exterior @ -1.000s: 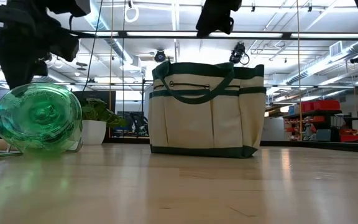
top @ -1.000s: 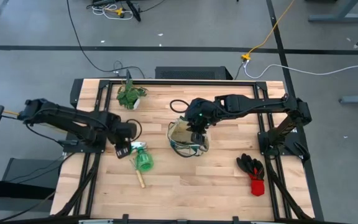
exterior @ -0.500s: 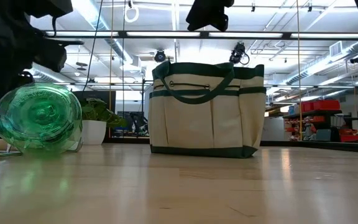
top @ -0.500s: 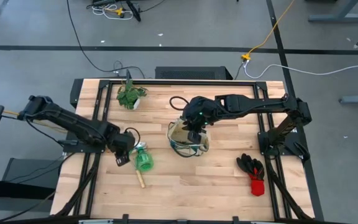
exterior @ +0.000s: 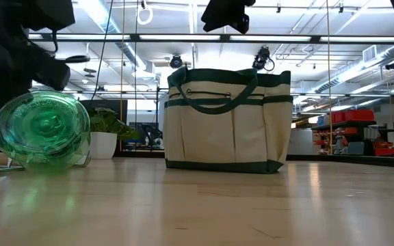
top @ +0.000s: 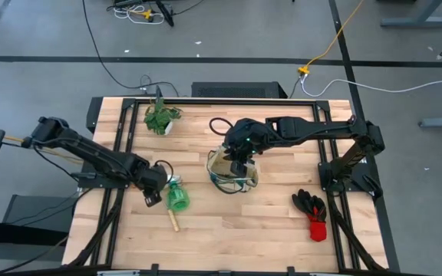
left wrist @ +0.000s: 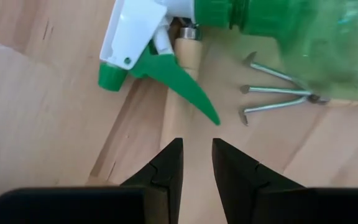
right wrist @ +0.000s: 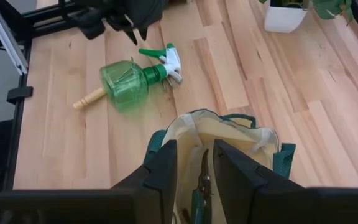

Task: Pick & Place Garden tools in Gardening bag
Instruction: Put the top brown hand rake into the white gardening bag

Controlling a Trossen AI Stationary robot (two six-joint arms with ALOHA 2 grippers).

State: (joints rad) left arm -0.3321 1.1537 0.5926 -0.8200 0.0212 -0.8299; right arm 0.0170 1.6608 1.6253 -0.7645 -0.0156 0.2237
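bright, even light; perhaps slight blur

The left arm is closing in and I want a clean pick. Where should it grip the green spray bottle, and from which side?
Probably the narrow neck of the spray bottle, just behind its white-and-green trigger head, coming from above. It lies on its side across the hand rake, and the round body looks too wide for the left gripper, whose fingers stand slightly apart.
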